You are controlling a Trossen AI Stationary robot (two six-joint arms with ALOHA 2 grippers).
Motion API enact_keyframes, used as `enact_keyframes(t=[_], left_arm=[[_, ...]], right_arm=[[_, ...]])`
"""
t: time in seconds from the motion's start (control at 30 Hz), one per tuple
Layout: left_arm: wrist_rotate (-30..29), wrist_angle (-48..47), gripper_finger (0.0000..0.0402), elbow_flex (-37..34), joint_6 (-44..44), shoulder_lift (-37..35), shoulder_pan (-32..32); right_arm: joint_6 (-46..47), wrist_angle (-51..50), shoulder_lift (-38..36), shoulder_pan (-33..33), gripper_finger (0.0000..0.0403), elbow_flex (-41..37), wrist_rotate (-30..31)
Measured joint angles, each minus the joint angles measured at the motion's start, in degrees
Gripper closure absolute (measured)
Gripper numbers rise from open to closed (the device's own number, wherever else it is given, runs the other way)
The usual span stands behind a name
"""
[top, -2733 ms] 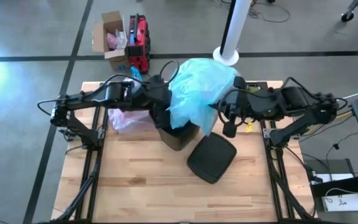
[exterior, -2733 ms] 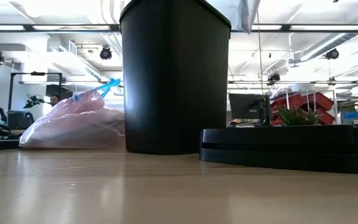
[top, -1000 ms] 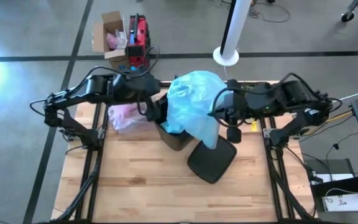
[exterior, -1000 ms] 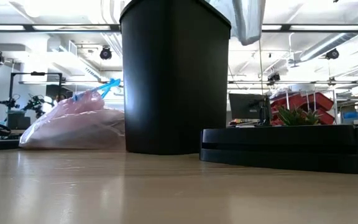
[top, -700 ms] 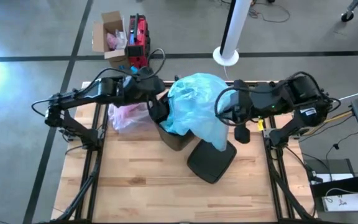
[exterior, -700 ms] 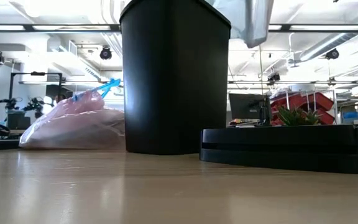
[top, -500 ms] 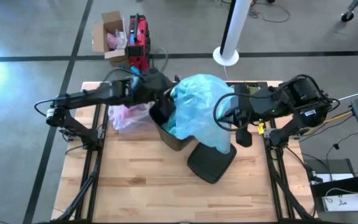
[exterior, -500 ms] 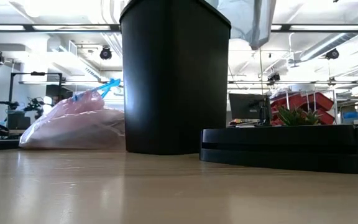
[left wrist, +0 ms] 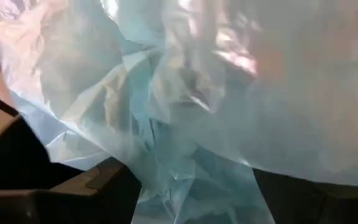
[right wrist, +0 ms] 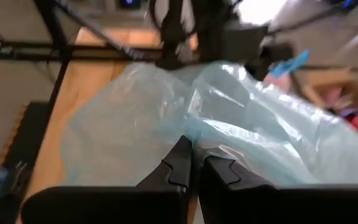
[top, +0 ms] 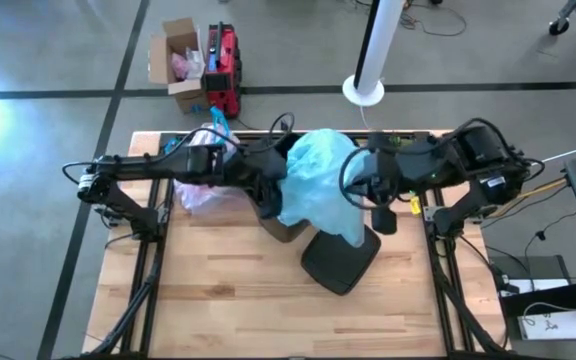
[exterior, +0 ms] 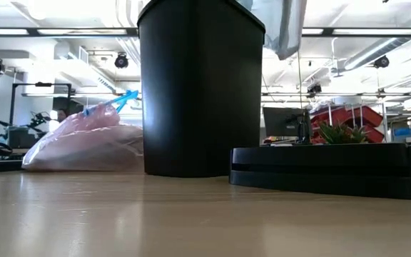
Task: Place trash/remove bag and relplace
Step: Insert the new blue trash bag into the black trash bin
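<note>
The step in hand looks like lining the black bin (top: 286, 222): the right end effector (right wrist: 194, 167) is pinched shut on the light blue bag (top: 318, 185), billowing over the bin mouth. The left end effector (top: 268, 190) gapes wide beside it, holding nothing visible; next, the bag's rim wants spreading over the bin's edge, while the tied pink bag (exterior: 88, 143) sits on the desk (top: 228, 300).

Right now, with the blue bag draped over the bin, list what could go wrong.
1. The light blue bag hangs bunched over one side of the black bin, so it may not open into the mouth.
2. The right pincer is shut on a thin fold; pulling could tear it or let it slip.
3. The bag hangs above the bin lid and may snag.
</note>
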Motion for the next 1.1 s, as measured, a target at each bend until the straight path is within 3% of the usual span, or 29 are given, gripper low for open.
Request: enact_keyframes(t=[0.3, 0.43, 0.53, 0.7, 0.87, 1.0, 1.1], left_arm=[[-10.55, -21.26, 0.0132, 13.50, 4.73, -1.69, 0.57], [-11.64, -31.49, 0.0132, 18.49, 1.03, -2.54, 0.78], [-11.79, -33.58, 0.0132, 18.59, -3.58, -4.10, 0.88], [-11.86, -26.41, 0.0132, 13.34, -7.13, -5.48, 0.78], [-11.35, -8.51, 0.0132, 4.14, -8.48, -5.54, -0.16], [-6.43, 5.68, 0.0132, -2.85, -8.65, -4.66, -1.66], [-5.14, 6.42, 0.0132, -4.75, -8.58, -4.11, -2.32]], right_arm=[[-5.00, 0.66, 4.41, -4.81, 0.0403, -0.04, 0.09], [-5.00, -0.12, 6.36, -7.27, 0.0403, -0.02, 0.11], [-4.92, -1.28, 7.10, -8.26, 0.0403, -0.07, 0.09], [-3.88, -5.09, 5.29, -8.27, 0.0403, -0.04, 0.06], [-2.57, -3.72, 3.74, -8.29, 0.0403, 0.00, 0.09], [-2.72, -3.03, 5.08, -8.29, 0.0403, -0.07, 0.07], [-2.84, -4.42, 7.17, -8.26, 0.0403, -0.34, -0.21]])
